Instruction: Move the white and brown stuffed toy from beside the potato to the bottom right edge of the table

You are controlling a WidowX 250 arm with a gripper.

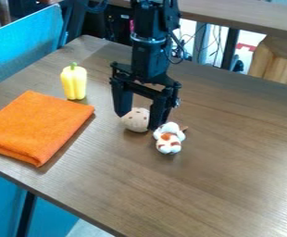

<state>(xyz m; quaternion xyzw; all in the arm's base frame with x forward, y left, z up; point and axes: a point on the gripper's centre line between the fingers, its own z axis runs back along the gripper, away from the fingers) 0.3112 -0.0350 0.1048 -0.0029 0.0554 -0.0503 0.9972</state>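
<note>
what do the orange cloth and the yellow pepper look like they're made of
The folded orange cloth looks like soft woven fabric, perhaps microfiber: matte, with thick, rounded folded edges. The yellow pepper seems to be smooth molded plastic, judging by its even color and slight sheen, though rubber or foam is possible.

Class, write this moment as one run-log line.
gripper: open, over speckled round object | plush toy: beside it | yellow pepper: upright, near orange cloth

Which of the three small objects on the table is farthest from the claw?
The yellow pepper, beside the orange cloth; the speckled round object and white-orange toy are near the claw.
</note>
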